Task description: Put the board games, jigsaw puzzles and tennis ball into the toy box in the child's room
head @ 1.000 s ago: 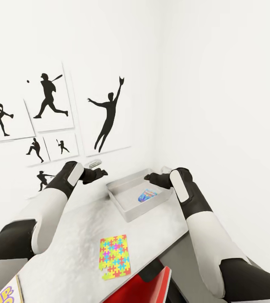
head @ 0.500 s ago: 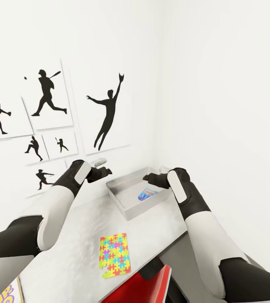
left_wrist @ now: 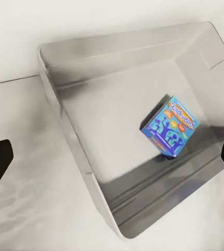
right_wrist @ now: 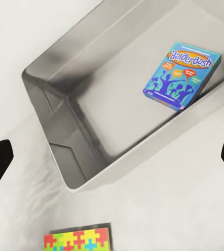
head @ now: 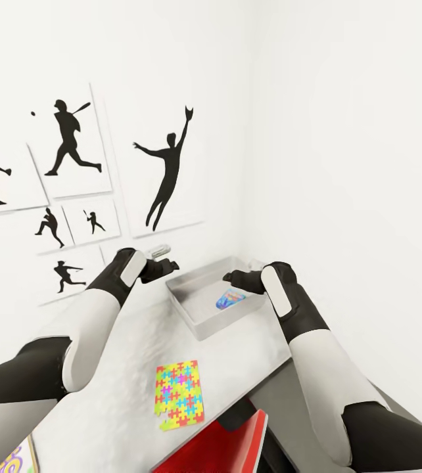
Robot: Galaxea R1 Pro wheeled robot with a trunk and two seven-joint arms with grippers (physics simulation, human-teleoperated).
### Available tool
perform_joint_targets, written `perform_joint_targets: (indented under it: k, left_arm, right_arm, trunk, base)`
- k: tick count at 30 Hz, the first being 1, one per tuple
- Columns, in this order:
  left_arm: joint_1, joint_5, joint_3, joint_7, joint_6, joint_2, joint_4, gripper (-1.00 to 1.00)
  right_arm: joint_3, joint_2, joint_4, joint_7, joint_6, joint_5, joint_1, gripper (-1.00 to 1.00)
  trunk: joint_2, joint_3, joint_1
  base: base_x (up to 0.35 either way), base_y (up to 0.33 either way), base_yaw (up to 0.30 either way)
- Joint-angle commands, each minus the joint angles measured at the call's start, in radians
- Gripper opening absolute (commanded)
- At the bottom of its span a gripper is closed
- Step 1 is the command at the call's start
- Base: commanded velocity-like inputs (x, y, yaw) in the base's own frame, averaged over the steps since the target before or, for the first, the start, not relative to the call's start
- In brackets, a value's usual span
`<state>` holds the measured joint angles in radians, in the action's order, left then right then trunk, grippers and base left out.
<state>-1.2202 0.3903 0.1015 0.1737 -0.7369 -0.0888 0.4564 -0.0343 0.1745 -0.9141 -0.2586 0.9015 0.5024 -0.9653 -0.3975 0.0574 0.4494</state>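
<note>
Toy box (head: 191, 309): shallow grey bin with sloped, shiny sides, between the two grippers.
Board game (right_wrist: 182, 76): glossy blue card box, tilted against the bin's inner wall, below the right gripper (head: 232, 278).
Jigsaw puzzle (head: 179, 394): flat multicolour slab on the speckled pale table (head: 125, 368), well on the near side of both grippers.
Left gripper (head: 166, 266): spread wide, empty.
Right gripper: spread wide, empty.

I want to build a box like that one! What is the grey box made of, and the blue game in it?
The toy box looks like smooth grey metal or plastic: its walls carry soft, blurry reflections. The blue game box looks like glossy printed cardboard, with sharp edges and the word Balderdash on its lid. Both are simulator renders, so this is a guess.
</note>
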Motion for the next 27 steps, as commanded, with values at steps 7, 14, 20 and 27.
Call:
perform_joint_targets:
  k: [7,14,20,27]
  left_arm:
    - [-0.001,0.011,0.004,0.009,0.012,-0.007,0.003,1.00]
    - [-0.001,0.010,0.004,0.010,0.035,-0.010,0.004,1.00]
    - [-0.001,0.010,0.004,0.010,0.040,-0.011,0.004,1.00]
    - [-0.001,0.006,0.002,0.011,0.042,-0.011,0.004,1.00]
  right_arm:
    - [-0.002,0.000,-0.001,-0.010,0.002,0.009,-0.001,1.00]
    - [-0.002,0.000,-0.002,-0.010,0.002,0.008,-0.002,1.00]
    - [-0.002,0.000,-0.002,-0.010,0.002,0.004,-0.002,1.00]
    - [-0.002,0.000,-0.003,-0.010,0.002,0.004,-0.003,1.00]
  trunk:
    - [-0.003,0.014,0.001]
    - [-0.003,0.025,0.001]
    - [-0.003,0.035,0.001]
    - [-0.003,0.046,0.001]
  base:
    - [0.000,0.000,0.000]
    - [0.000,0.000,0.000]
    - [0.000,0.000,0.000]
    - [0.000,0.000,0.000]
